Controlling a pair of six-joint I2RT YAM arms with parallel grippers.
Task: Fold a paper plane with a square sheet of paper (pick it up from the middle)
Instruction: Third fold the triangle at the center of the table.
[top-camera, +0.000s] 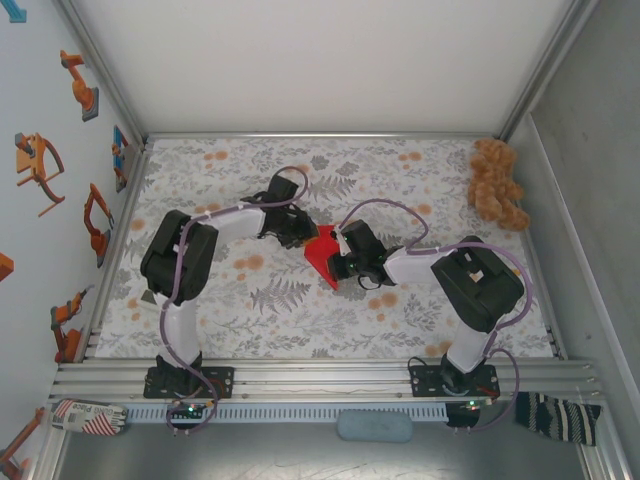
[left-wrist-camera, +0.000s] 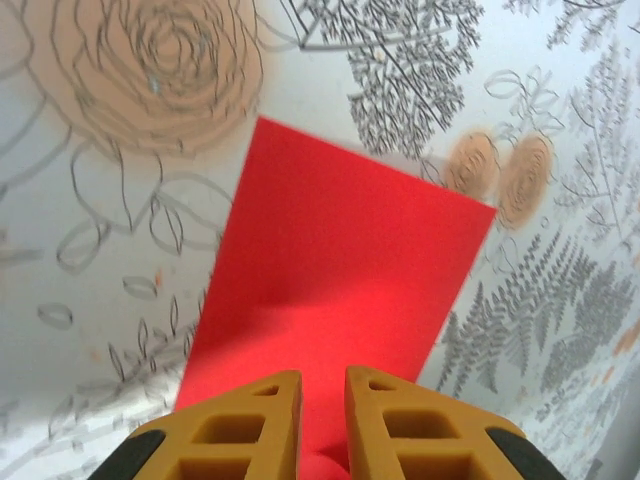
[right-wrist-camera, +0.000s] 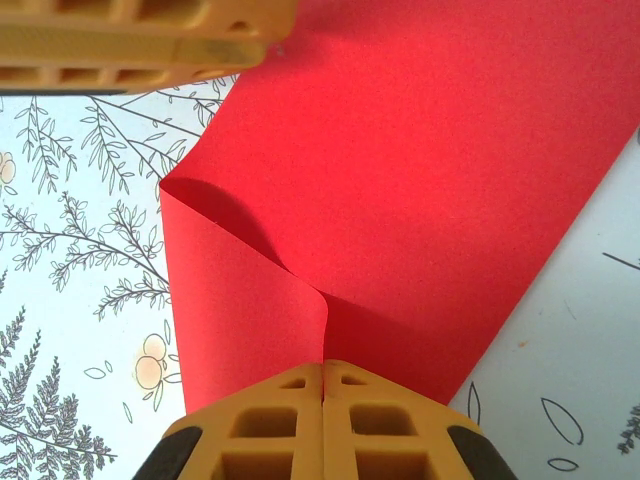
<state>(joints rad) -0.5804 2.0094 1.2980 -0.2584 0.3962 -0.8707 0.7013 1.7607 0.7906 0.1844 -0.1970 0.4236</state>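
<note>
Our left tool (left-wrist-camera: 322, 390) stands with a narrow gap over the square sheet of paper (left-wrist-camera: 340, 270), in the middle of the worktop (top-camera: 260, 300); we think it isn't pressing. The right tool (right-wrist-camera: 322, 378) is clamped on a raised fold. If it pulls hard, the sheet may tear or crease crookedly.
</note>
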